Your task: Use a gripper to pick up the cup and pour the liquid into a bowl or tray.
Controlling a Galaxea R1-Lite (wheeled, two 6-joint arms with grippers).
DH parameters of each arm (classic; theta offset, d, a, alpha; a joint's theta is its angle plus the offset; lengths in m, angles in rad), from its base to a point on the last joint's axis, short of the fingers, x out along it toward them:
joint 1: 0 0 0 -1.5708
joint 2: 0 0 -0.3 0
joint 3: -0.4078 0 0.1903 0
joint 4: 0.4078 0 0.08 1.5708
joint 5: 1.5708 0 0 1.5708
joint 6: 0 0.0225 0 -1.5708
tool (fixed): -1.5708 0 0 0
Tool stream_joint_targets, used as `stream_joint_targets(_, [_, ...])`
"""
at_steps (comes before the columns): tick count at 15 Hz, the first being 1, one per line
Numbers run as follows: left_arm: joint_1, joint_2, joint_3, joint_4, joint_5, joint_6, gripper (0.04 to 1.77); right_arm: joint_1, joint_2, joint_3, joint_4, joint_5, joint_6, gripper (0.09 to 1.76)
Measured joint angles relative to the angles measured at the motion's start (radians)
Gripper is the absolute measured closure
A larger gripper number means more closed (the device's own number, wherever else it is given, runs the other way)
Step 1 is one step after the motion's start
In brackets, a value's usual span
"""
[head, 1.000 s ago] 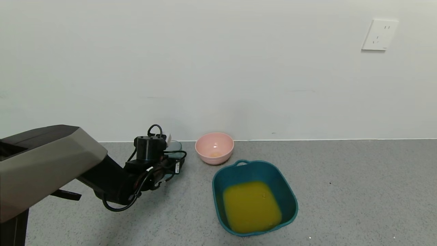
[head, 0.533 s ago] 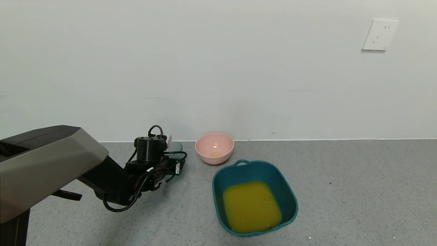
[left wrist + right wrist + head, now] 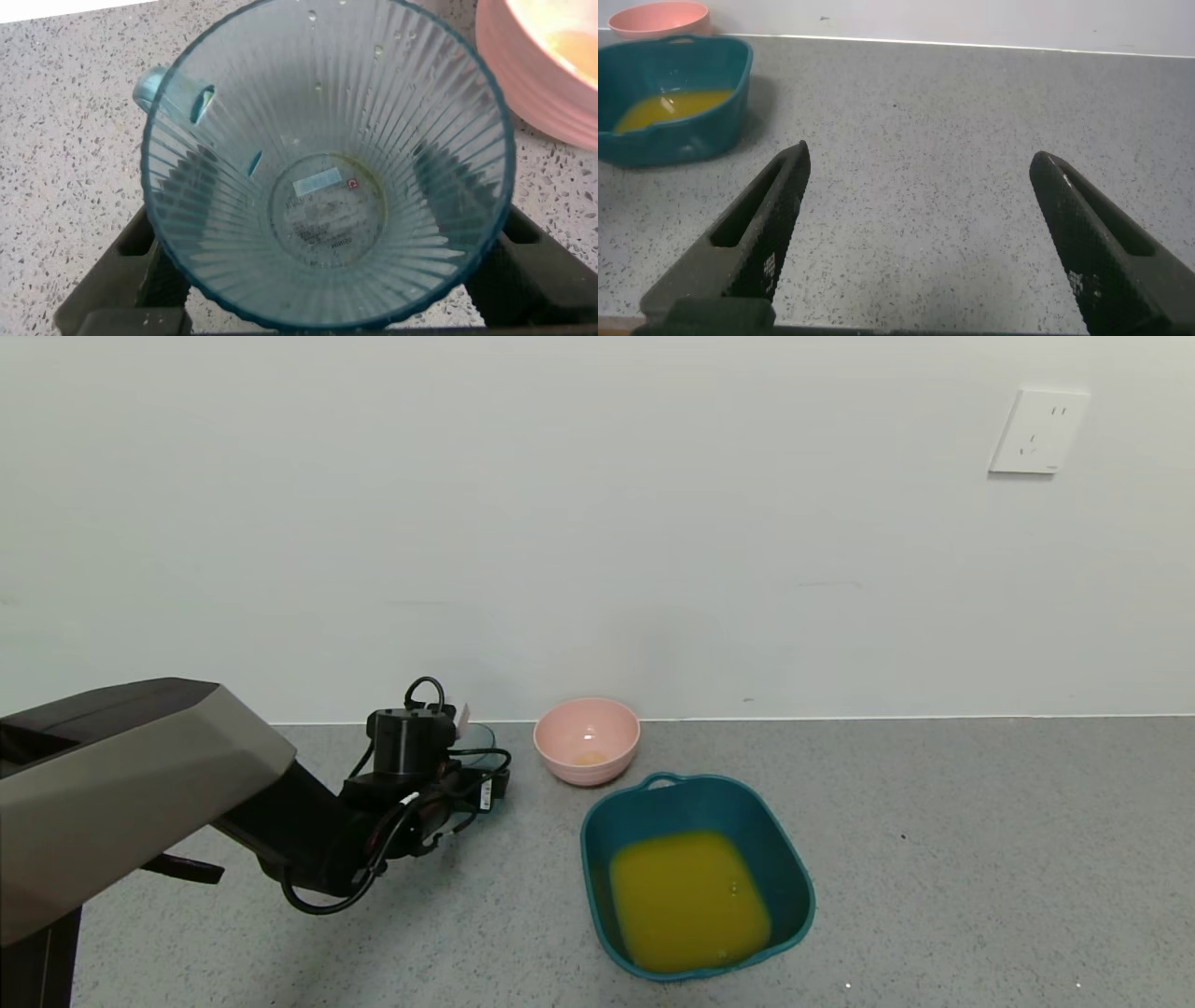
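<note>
My left gripper [image 3: 470,782] is low over the grey floor, left of the pink bowl, and is opening around the cup [image 3: 478,739]. The left wrist view looks straight down into the cup [image 3: 327,103]: it is upright, ribbed, blue-green and empty, with only a faint yellow ring at its bottom. The dark fingers [image 3: 447,182] show through its wall on both sides. The teal tub [image 3: 597,831] sits to the right, apart from the cup, and holds the orange-yellow liquid [image 3: 689,899]. My right gripper [image 3: 920,224] is open and empty above bare floor, out of the head view.
A small pink bowl [image 3: 586,728] with a trace of orange in it stands by the wall, between the cup and the tub; it touches the edge of the left wrist view [image 3: 551,56]. The white wall runs close behind. A socket [image 3: 1038,431] is high on the right.
My left gripper has opened wider; the left wrist and the cup have shifted by a hair. The liquid in the tub lies still.
</note>
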Motion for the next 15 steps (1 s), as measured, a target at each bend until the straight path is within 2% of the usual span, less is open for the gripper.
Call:
stream_joint_targets(8, [-0.001, -0.031, 0.023, 0.013, 0.0, 0.005, 0.14, 0.0, 0.0, 0.0, 0.0, 0.0, 0.0, 0.14])
stream_joint_targets(15, [0.001, -0.148, 0.135, 0.009, 0.001, 0.001, 0.12, 0.0, 0.0, 0.0, 0.0, 0.0, 0.0, 0.14])
